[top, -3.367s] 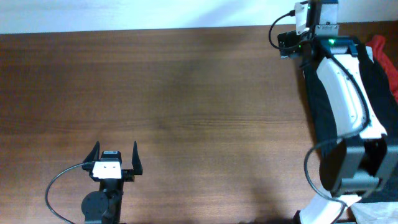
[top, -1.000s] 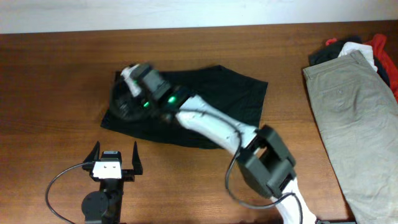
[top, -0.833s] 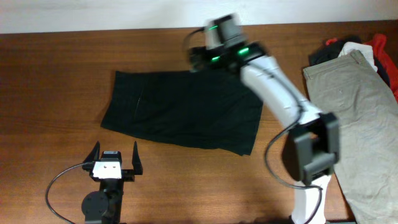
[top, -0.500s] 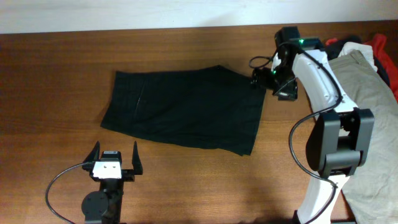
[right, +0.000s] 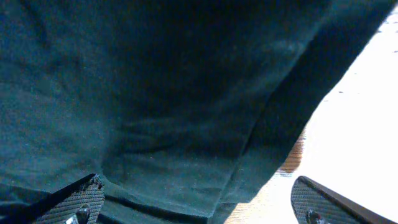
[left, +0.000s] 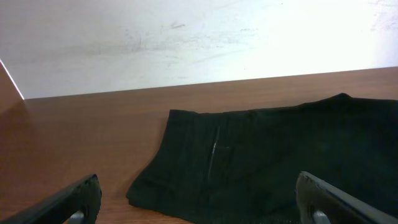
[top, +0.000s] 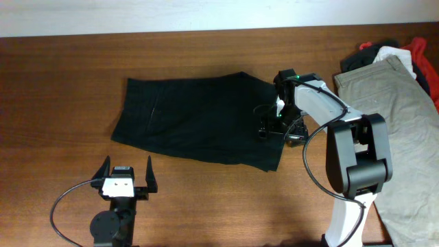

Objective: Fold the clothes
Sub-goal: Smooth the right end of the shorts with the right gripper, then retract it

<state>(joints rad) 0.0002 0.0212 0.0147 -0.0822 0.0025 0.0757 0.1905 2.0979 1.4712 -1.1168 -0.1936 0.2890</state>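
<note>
A black garment (top: 199, 120) lies spread flat in the middle of the table. It also shows ahead in the left wrist view (left: 280, 155) and fills the right wrist view (right: 155, 93). My right gripper (top: 278, 128) hovers low over the garment's right edge, jaws open (right: 193, 199) with cloth below them and nothing held. My left gripper (top: 127, 180) rests near the table's front edge, just short of the garment's front left corner. It is open and empty (left: 199, 190).
Khaki trousers (top: 391, 123) lie along the right side of the table. A heap of clothes, red, white and dark (top: 405, 49), sits at the back right corner. Bare wooden table (top: 62, 103) lies to the left.
The right arm brought the black garment from the right side, laid it out in the middle, then moved from its back right corner down to its right edge. The left arm has not moved.
</note>
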